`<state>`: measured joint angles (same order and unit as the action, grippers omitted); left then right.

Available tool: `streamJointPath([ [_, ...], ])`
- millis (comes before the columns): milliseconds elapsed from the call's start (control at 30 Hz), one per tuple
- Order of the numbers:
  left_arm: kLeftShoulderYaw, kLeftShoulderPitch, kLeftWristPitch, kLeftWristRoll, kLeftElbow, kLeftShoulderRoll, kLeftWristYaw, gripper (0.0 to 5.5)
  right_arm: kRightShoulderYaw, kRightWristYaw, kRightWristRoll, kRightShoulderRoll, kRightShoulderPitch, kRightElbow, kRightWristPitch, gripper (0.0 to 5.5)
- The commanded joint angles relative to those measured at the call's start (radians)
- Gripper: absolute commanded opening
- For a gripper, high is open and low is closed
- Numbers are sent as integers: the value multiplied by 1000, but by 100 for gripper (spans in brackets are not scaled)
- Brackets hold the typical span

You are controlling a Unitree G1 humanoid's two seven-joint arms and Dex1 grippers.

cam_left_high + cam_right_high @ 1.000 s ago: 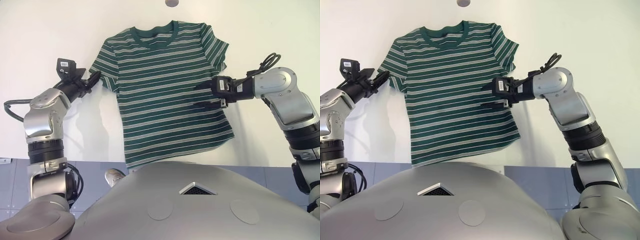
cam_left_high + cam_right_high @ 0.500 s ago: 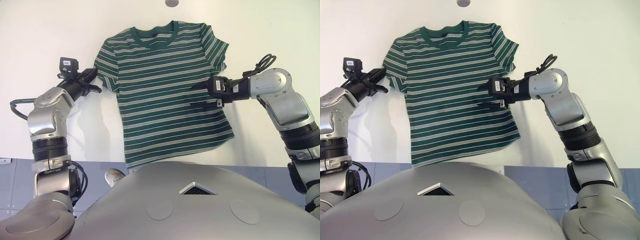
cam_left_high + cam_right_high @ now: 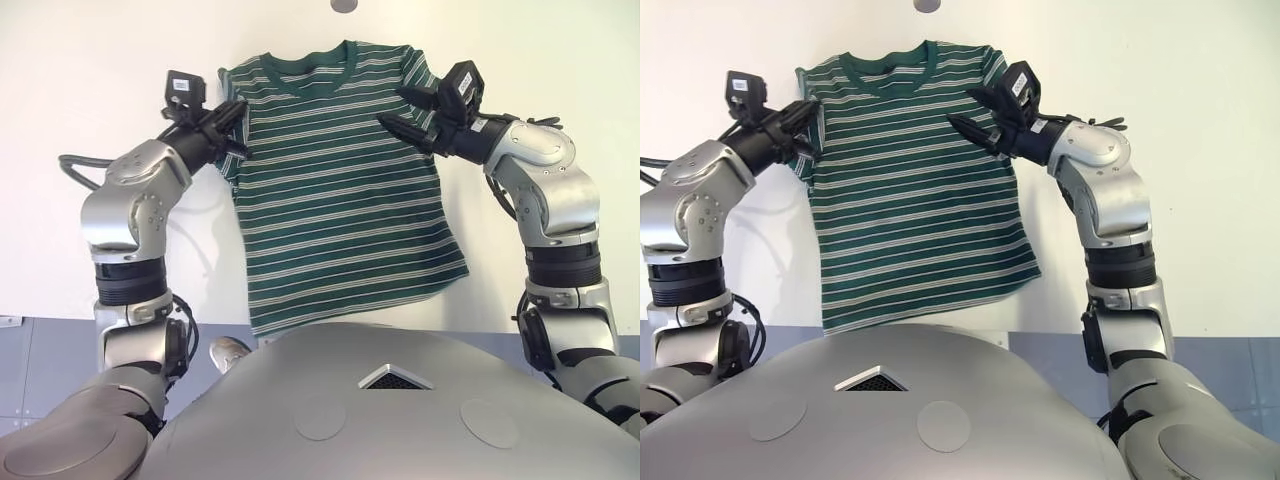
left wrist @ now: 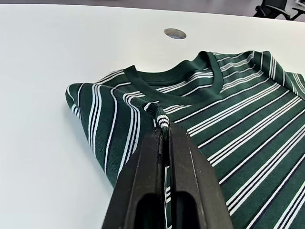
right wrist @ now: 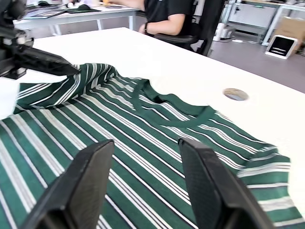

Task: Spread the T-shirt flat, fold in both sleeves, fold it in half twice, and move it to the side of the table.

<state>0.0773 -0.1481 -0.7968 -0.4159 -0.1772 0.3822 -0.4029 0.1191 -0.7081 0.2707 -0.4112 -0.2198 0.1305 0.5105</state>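
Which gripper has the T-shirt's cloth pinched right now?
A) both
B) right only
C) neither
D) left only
D: the left gripper is shut on a fold of the T-shirt's sleeve, while the right gripper is open over the shirt with nothing between its fingers.

The white table point(image 3: 90, 60) carried a green striped T-shirt point(image 3: 340, 210), collar toward the far edge and hem by the near edge. A round grey cap point(image 4: 175, 33) sat in the tabletop just beyond the collar.
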Motion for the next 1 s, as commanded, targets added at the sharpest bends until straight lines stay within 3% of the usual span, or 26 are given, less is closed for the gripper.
streamJointPath([
  [33,-54,-69,22,57,97,-17,11,4,-66,113,-9,36,-5,-53,32,251],
  [133,-67,-108,44,80,161,-49,28,4,-187,241,14,71,-50,-176,50,251],
  [200,-64,-111,58,79,171,-67,28,55,-230,302,-6,77,-85,-301,20,251],
  [500,106,-27,149,-41,-49,-45,-35,217,-251,291,-30,107,-228,-713,-134,251],
  [600,143,12,168,-31,-81,-30,-18,281,-242,278,-36,119,-223,-741,-149,186],
  [900,95,32,181,32,-85,-4,8,285,-209,254,-58,134,-220,-751,-174,11],
  [1000,98,39,175,35,-88,-1,6,285,-204,270,-70,138,-216,-729,-212,1],
])
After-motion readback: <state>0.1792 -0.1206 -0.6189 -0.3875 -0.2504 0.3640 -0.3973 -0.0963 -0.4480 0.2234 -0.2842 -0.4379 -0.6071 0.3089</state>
